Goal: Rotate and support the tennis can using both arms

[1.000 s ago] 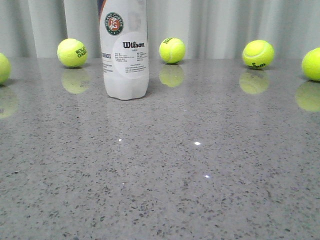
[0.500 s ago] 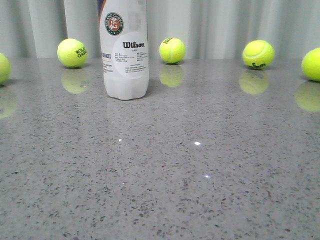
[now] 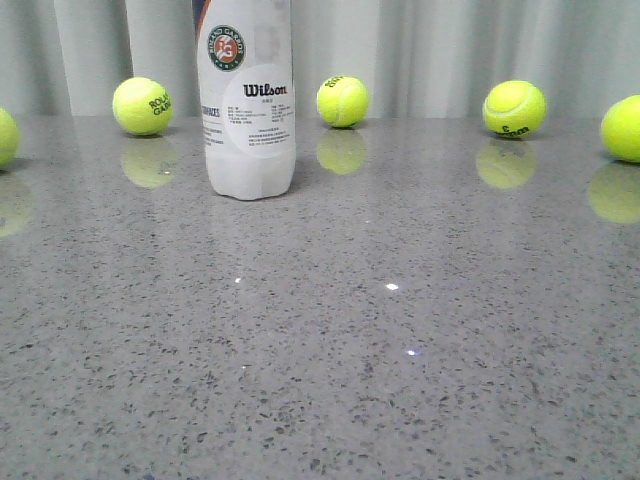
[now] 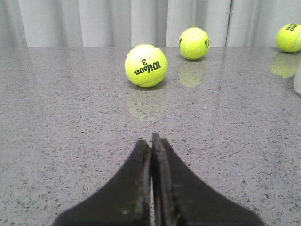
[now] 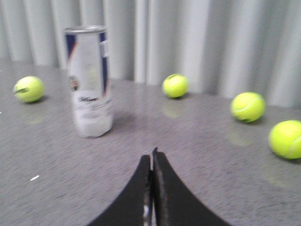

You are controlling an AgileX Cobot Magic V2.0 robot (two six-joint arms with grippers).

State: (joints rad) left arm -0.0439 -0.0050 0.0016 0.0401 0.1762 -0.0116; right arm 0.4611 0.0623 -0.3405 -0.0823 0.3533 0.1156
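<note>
- Currently the granite table (image 3: 400,380) is looking glossy and slick; I'd expect the can to skid rather than pivot if pushed low.
- Tennis can (image 3: 247,100) is standing upright, left of centre toward the back, nothing touching it; tall and narrow, so a one-sided nudge is risking a topple.
- Right gripper (image 5: 153,162) is sitting with fingers pressed together, empty, can well ahead; it needs opening before approach.
- Left gripper (image 4: 151,146) is likewise closed on nothing, facing a Wilson 3 ball (image 4: 146,65).
- Loose tennis balls (image 3: 343,100) near the can are risking getting knocked.
</note>
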